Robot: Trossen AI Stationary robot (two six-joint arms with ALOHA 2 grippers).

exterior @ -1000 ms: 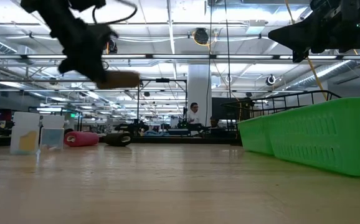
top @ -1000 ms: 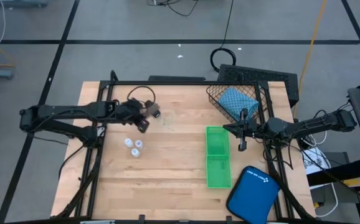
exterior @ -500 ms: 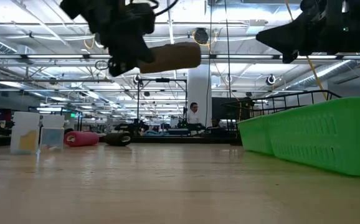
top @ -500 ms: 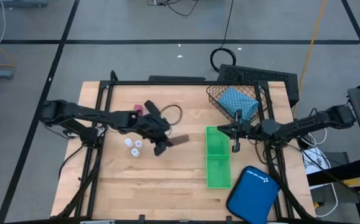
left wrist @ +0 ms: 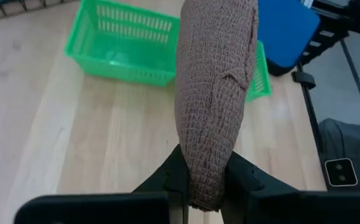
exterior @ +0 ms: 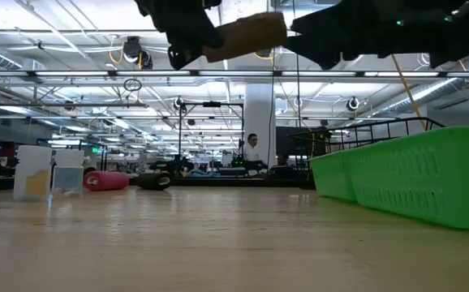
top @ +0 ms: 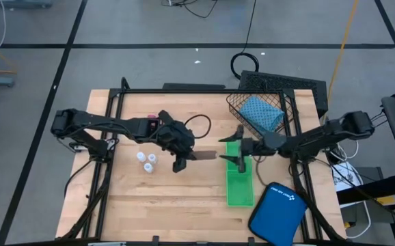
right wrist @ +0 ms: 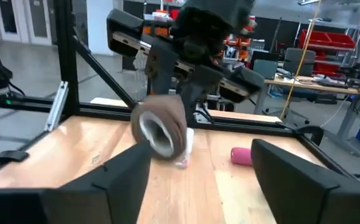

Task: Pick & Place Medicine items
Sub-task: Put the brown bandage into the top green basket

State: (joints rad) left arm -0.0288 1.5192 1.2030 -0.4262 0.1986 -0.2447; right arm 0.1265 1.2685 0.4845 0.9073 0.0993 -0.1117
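L gripper (top: 179, 162) has its jaws clamped on one end of the brown roll (top: 204, 156), held level above the worktop (top: 184, 205), free end pointing toward the R arm. R gripper (top: 234, 145) faces it w/ jaws spread wide, one on each side of the roll's line, just short of its tip; nothing between them. Under the R jaws: green tray (top: 239, 184). Behind the L jaws: white bottles (top: 146, 161), pink roll (top: 152, 120). Behind the R arm: teal pouch (top: 260, 113) in the wire basket (top: 290, 104). Blue case (top: 277, 212) by the tray's near end.
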